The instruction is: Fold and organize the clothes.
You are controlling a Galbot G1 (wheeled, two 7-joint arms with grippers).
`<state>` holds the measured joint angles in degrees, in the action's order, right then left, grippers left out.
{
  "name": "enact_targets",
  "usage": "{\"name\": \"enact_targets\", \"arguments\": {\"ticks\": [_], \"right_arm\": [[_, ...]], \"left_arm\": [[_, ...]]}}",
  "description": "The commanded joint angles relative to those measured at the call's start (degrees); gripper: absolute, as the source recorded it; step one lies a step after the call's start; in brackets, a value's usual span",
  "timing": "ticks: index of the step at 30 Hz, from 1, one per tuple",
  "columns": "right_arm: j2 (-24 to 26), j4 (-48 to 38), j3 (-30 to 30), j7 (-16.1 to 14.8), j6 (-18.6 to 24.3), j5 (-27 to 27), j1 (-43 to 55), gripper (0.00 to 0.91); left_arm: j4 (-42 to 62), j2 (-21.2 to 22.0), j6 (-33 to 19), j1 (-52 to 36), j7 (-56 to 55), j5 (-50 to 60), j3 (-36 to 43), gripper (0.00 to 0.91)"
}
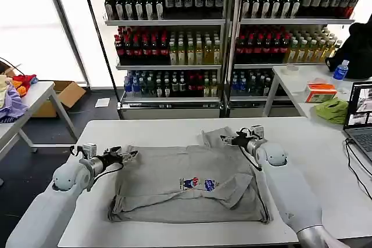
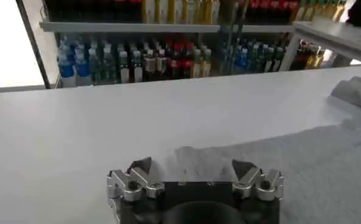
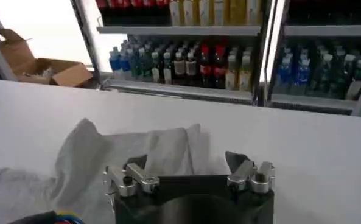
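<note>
The light grey shirt [image 1: 186, 181] lies spread on the white table [image 1: 145, 127], chest print [image 1: 197, 184] facing up, between my two grippers. My left gripper [image 1: 129, 155] hovers just at the shirt's far-left corner, fingers spread wide and holding nothing; the cloth edge sits right ahead of my fingertips [image 2: 142, 165]. My right gripper [image 1: 228, 139] hangs over the rumpled sleeve [image 3: 131, 152] at the far-right corner, jaws equally wide and empty. I judge the step in hand is pinching both far corners for a fold. To do it well, I should lower each gripper until one finger slides under the hem, catch every layer, then close both together so the cloth lifts evenly rather than twisting.
</note>
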<state>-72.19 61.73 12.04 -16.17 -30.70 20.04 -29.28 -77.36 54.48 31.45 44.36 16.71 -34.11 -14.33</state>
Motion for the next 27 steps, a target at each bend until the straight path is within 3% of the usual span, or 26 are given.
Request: {"name": "enact_targets", "arguments": {"ticks": [1, 3, 5, 7, 16, 27], "right_arm": [[-1.1, -3.2, -1.4, -0.1, 0.1, -0.5, 1.5, 0.0], [-1.1, -3.1, -1.6, -0.1, 0.1, -0.5, 1.3, 0.0], [-1.3, -3.1, -1.6, -0.1, 0.0, -0.4, 1.2, 0.0], [-1.3, -3.0, -1.6, -0.1, 0.0, -0.3, 1.1, 0.0], [-1.5, -2.0, -1.4, -0.1, -0.1, 0.4, -0.4, 0.0], [-1.0, 1.7, -0.3, 0.4, -1.5, 6.1, -2.4, 0.0]], "left_arm": [[1.9, 0.0, 0.2, -1.1, 0.3, 0.1, 1.4, 0.322], [1.4, 0.1, 0.3, -0.7, 0.3, 0.0, 1.5, 0.161], [0.7, 0.3, 0.4, -0.2, 0.3, -0.1, 1.5, 0.06], [0.2, 0.5, 0.5, 0.3, 0.3, -0.1, 1.5, 0.02], [-1.1, 1.1, 0.4, 2.1, 0.6, -0.1, 1.5, 0.01], [0.3, 1.2, -1.4, 0.7, 0.3, -1.2, 2.2, 0.01]]}}
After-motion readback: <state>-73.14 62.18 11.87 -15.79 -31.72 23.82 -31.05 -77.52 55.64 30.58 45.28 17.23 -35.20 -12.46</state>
